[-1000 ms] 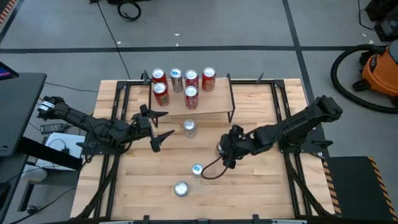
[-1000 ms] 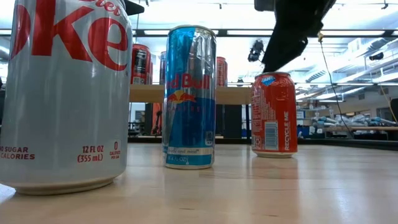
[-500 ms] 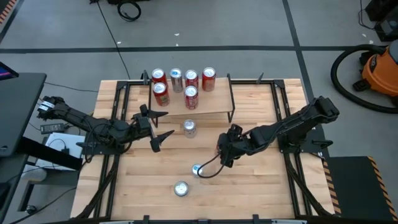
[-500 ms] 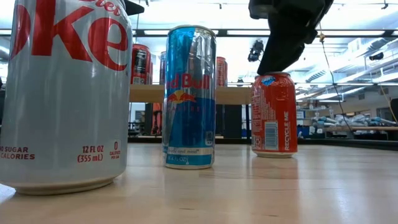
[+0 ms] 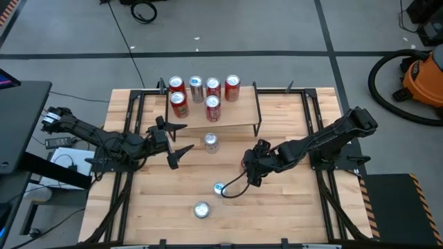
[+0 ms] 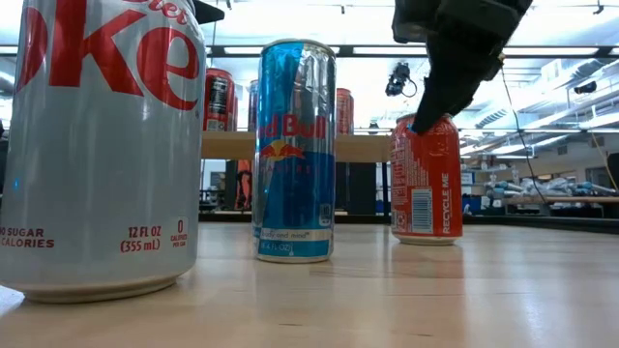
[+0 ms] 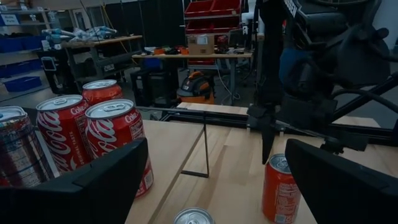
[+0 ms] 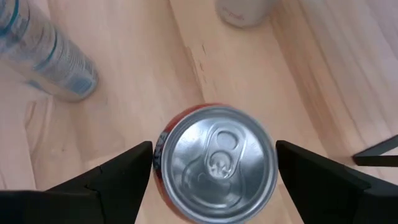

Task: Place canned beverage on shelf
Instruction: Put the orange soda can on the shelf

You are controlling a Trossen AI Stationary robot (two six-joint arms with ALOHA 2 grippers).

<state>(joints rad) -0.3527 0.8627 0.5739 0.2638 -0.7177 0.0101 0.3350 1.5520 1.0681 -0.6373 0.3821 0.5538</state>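
The right end effector (image 5: 250, 168) hangs directly above an upright red aluminium drink can (image 8: 216, 163) that stands on the light-wood table (image 5: 291, 207), in front of the shelf and toward its right end. In the right wrist view the can's silver lid with its pull tab sits centred in the gap between the 2 dark fingers (image 8: 109, 177), which are spread wide on either side of it and do not touch it. In the low view the same red can (image 6: 427, 176) stands on the table with one dark fingertip reaching down to its top rim, so the end effector is at lid height rather than around the body. The low light-wood shelf on thin black metal legs (image 5: 235, 113) carries 6 upright cans, mostly red ones with a silver one among them. A slim blue-and-silver energy drink can (image 6: 294, 150) stands on the table nearer the front edge, and a large silver diet cola can (image 6: 97, 145) stands nearest the low camera. Another silver can (image 5: 210, 142) stands just in front of the shelf. The left end effector (image 5: 177, 142) waits over the left part of the table with its fingers parted and nothing between them, well apart from the red can.
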